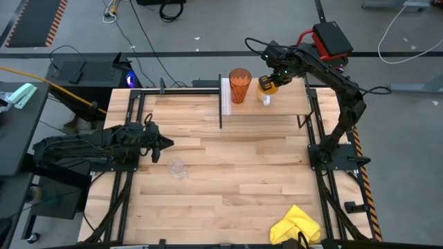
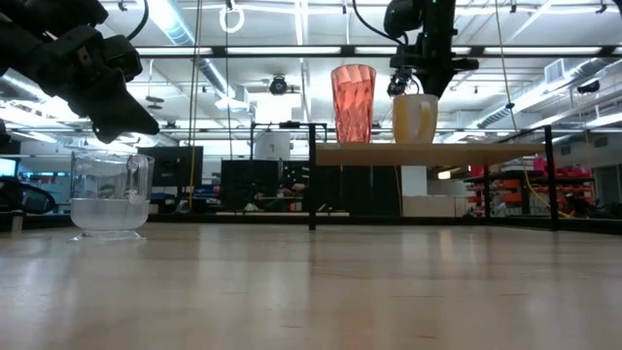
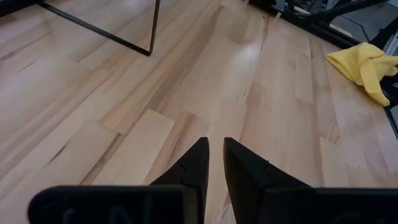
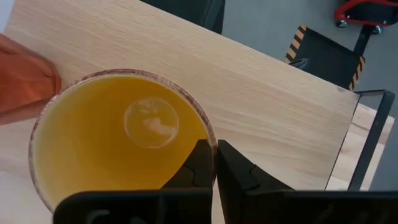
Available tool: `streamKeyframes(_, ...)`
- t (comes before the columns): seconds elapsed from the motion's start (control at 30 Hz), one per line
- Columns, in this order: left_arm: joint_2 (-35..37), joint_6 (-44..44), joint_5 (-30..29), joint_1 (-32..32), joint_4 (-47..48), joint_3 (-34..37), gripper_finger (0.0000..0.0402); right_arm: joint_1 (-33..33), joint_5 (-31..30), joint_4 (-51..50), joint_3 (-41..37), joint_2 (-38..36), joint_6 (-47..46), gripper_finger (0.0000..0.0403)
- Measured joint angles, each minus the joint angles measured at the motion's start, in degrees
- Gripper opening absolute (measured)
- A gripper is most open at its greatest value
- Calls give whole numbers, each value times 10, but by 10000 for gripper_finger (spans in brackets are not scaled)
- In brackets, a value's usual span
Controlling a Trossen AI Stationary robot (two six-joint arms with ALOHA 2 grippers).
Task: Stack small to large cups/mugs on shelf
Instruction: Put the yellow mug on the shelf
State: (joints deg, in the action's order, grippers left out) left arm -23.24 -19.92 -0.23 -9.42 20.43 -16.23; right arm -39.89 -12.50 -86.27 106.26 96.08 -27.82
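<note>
Yellow mug [image 4: 118, 140] rim pinched by right end effector [image 4: 214, 155] on shelf [image 4: 267, 106].

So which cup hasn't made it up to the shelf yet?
Look at the big wooden table, on the left arm's side, below the raised shelf. The small glass stands there alone near the left pincer. It is clear and squat, unlike the orange and yellow cups on the shelf.

Right gripper [image 4: 214, 163]: matt black plastic fingers pinching the glossy yellow mug [image 4: 118, 137] rim. Beside it, faceted dark-orange tumbler [image 2: 353, 102], shiny. Beneath, shelf [image 4: 273, 93] smooth pale wood. Clear glass [image 2: 110, 194] near left gripper [image 3: 214, 163]. Yellow cloth [image 3: 364, 65] soft, crumpled.
</note>
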Motion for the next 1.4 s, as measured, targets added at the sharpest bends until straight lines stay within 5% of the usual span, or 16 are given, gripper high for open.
streamKeyframes(0.9, 0, 0, 0, 0, 0, 0, 60, -2, -25, 7, -2, -6, 8, 96)
streamKeyframes(1.4, 0, -1, 0, 0, 0, 0, 54, 68, -43, -33, 115, -7, -17, 99)
